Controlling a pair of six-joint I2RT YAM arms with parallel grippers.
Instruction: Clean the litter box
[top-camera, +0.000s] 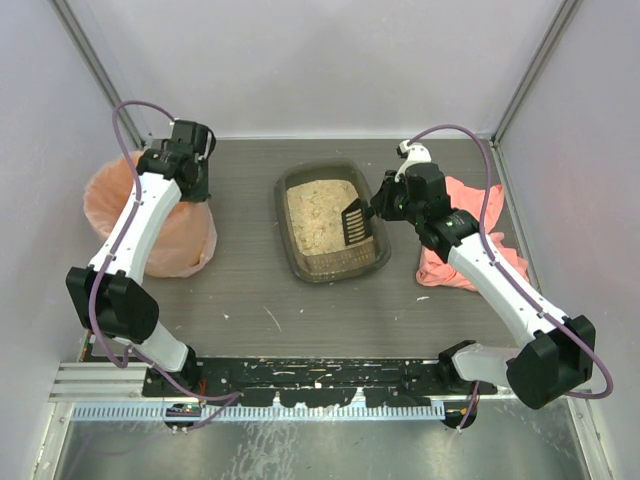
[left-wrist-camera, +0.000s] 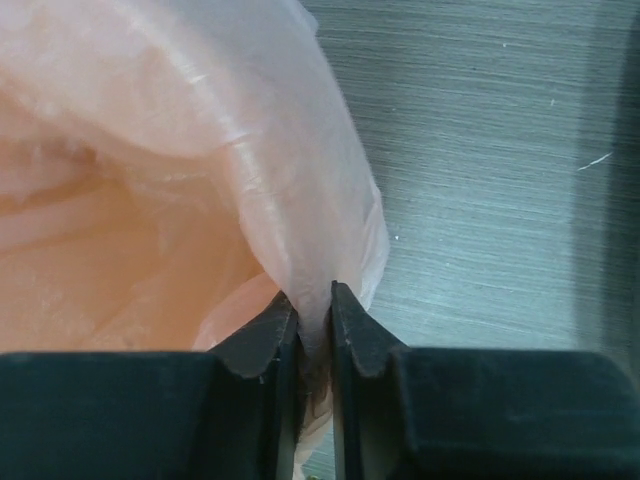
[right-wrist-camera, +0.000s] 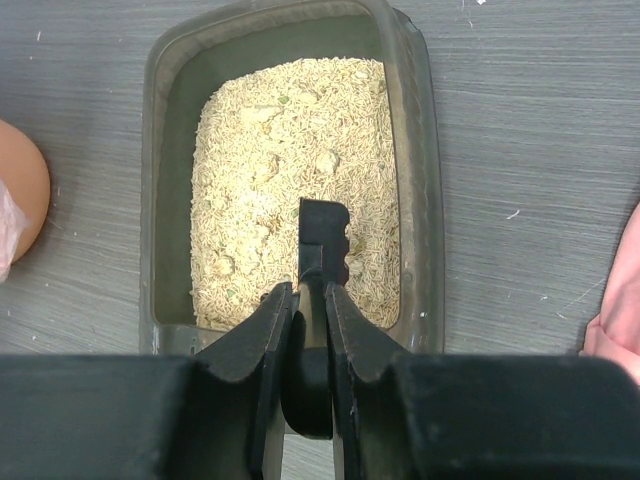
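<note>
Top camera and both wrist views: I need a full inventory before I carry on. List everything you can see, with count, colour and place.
litter box: one, dark olive-brown, middle of the table towards the far side
litter: one bed, beige granules with a few clumps, inside the litter box
scoop: one, black, slotted, over the litter at the box's right side
bag: one, peach-pink, bulging at the table's far left
cloth: one, pink, crumpled at the table's right, partly under the right arm
table: one, grey wood-grain
left claw: one, black, pinched shut on the bag's edge
right claw: one, black, shut on the scoop's handle
</note>
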